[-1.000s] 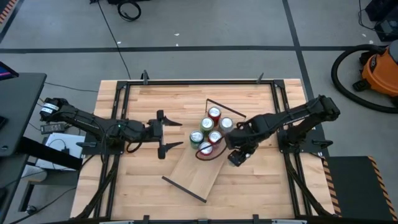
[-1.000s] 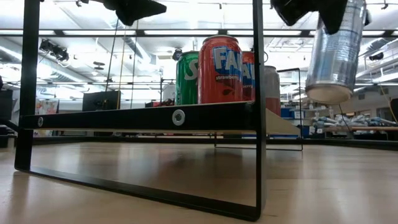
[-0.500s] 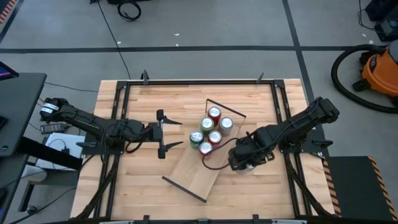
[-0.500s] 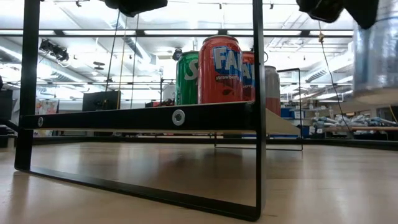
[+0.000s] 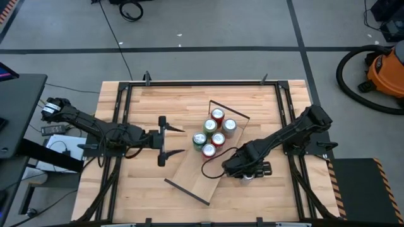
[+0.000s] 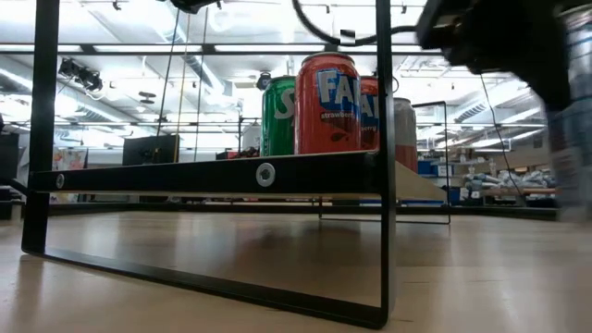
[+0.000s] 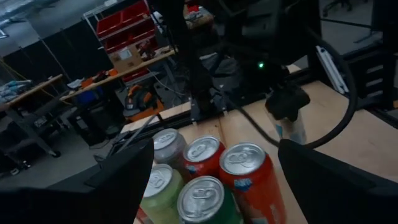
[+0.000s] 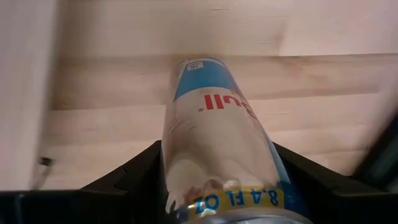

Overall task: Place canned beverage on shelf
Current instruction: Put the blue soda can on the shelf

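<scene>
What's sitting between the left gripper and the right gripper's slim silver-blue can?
In the high view, the shelf with its cluster of six cans lies between the left gripper and the slim silver-blue can.

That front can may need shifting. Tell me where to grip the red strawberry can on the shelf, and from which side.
Grip the red strawberry can around its upper side wall, coming from the shelf's bare end. It stands upright with other cans packed close behind it, so probably only that side is open.
</scene>
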Tool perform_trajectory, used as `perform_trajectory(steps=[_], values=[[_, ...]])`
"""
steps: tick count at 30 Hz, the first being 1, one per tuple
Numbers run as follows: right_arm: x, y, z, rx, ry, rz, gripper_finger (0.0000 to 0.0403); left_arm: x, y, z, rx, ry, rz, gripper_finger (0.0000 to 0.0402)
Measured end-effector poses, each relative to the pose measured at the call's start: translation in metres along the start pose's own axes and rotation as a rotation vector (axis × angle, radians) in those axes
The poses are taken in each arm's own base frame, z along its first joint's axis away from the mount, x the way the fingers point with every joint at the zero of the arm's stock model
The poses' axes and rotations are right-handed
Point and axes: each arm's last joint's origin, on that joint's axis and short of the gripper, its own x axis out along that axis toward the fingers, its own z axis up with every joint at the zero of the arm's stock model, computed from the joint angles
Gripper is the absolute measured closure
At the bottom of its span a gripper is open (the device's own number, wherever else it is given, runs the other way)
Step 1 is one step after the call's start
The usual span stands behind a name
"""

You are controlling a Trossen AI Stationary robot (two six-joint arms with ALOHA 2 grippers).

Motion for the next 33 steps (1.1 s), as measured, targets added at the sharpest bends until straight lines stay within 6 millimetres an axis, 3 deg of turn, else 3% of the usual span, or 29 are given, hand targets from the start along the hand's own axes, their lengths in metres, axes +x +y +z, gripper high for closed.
perform_trajectory(steps=[10, 20, 33], values=[[0.013, 0.014, -0.004, 0.089, -0.020, 0.084, 0.0145, -0.004, -0.011, 0.000, 0.029, 0.014, -0.059, 0.0047], [0.013, 0.016, -0.004, 0.085, -0.011, 0.101, 0.0079, -0.009, -0.023, 0.002, 0.051, 0.016, -0.118, 0.0047], [-0.028, 0.008, -0.012, -0.050, -0.046, 0.039, 0.0061, -0.010, -0.024, 0.001, 0.075, 0.018, -0.123, 0.0047]])
